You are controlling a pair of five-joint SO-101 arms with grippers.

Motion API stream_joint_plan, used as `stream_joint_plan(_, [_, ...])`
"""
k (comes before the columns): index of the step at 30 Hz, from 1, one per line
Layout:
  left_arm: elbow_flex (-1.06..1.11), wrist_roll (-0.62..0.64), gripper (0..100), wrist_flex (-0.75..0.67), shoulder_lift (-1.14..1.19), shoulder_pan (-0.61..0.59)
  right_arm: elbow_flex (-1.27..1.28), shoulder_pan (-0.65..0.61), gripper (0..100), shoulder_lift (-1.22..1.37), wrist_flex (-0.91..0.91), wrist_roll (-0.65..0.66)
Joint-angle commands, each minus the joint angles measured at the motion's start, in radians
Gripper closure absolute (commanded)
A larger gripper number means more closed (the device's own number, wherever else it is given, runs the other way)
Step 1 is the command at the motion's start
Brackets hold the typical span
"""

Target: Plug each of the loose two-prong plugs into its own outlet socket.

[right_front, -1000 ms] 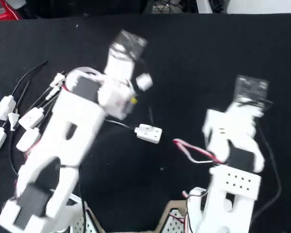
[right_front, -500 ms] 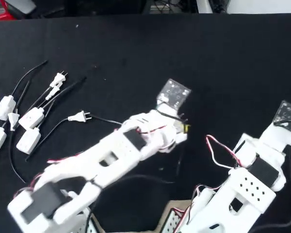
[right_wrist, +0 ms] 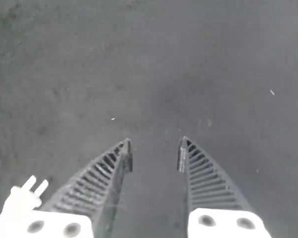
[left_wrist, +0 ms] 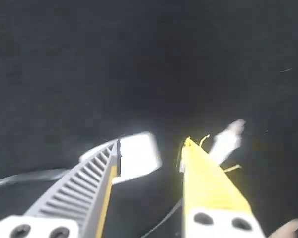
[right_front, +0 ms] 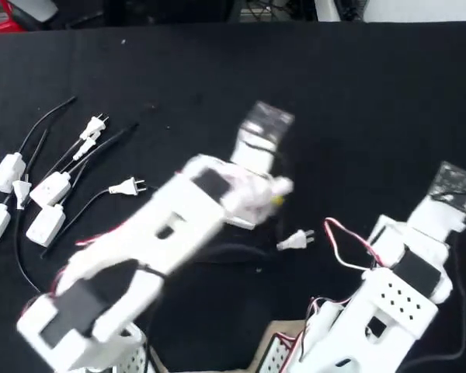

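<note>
Staging one plug-and-socket pair at the table centre looks like the step in hand; nothing is mated yet. Nearest the bases, the right gripper (right_wrist: 155,144) hangs over the bare black mat (right_front: 357,78) with its fingers spread and nothing between them. A loose plug (right_front: 295,241) lies flat just beside it, prongs pointing toward the right arm. A bit farther out, the left gripper (left_wrist: 151,144) is low over the mat with its pincer partly open. A white socket block (left_wrist: 136,156) sits against its grey finger, not clamped, and the same plug lies just outside the yellow finger.

The next move probably calls for one arm to pinch the block and the other to take the plug by its body, with prongs squared to the slots. The left arm's bulk covers the block from above, and the plug's black cord trails beneath it, so a snag is likely.

Farther off at the table's left edge are spare sockets (right_front: 50,189) and other plugs (right_front: 126,186), with cords tangled together, close beside the left arm but well apart from the right.
</note>
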Motion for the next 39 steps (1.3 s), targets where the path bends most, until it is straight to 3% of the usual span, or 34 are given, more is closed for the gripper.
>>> stream_joint_plan(1, [0.018,-0.146,80,0.169,-0.115,-0.282,-0.004,-0.089,85.4,-0.028,0.006,0.005])
stream_joint_plan(5, [0.16,-0.278,80,0.175,-0.117,-0.509,-0.005,-0.195,85.4,-0.028,0.008,0.003])
stream_joint_plan(11, [0.285,-0.471,80,0.161,-0.115,-0.682,-0.004,-0.321,85.4,-0.03,0.049,0.003])
stream_joint_plan(22, [0.475,-0.489,80,-0.42,-0.114,-0.881,-0.004,-0.347,85.4,-0.03,0.06,0.011])
stream_joint_plan(28, [0.49,-0.402,80,-0.58,-0.114,-0.949,-0.012,-0.347,85.4,-0.03,0.058,0.012])
stream_joint_plan(31, [0.469,-0.334,80,-0.566,-0.124,-0.969,-0.013,-0.347,85.3,-0.03,0.057,0.012])
stream_joint_plan(34, [0.42,-0.321,80,-0.437,-0.127,-0.974,-0.041,-0.347,85.4,-0.03,0.064,0.012])
stream_joint_plan(39, [0.351,-0.477,80,-0.129,-0.115,-0.84,-0.07,-0.384,85.4,-0.025,0.064,0.012])
